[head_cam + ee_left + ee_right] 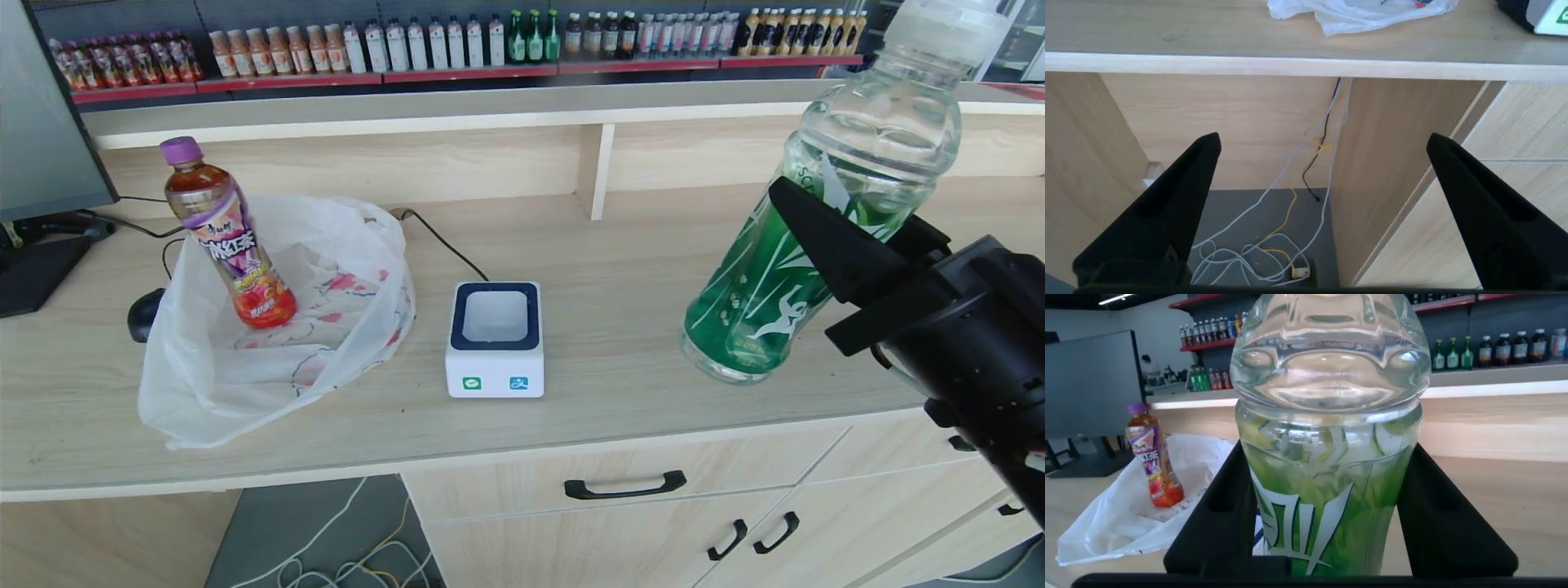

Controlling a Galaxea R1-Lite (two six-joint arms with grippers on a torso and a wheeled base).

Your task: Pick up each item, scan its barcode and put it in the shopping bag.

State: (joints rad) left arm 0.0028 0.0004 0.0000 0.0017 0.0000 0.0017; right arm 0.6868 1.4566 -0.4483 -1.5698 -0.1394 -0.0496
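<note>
Green bottle (804, 245) first: in the head view it's clamped in the right gripper (849, 245), tilted, over the right end of the counter (620, 269). Can't tell if its base touches the wood. The scanner (495, 339) sits mid-counter, well apart from it. Further left is the white bag (269, 359), open, with a tea bottle (229, 237) standing in it, leaning a bit. A mouse (145, 314) is just beside the bag and a monitor (45, 122) is at the far left.

Left wrist view: left gripper (1323, 212) is spread wide with nothing in it, hanging lower than the countertop and facing the gap under it where some cables (1282, 237) lie. The bag's edge (1364, 12) peeks over the counter lip.

Right wrist view: the green bottle (1327, 457) sits tight between both black fingers (1221, 514). Behind it on the left are the tea bottle (1155, 457) in the bag (1110, 523), and the monitor (1094, 392).
</note>
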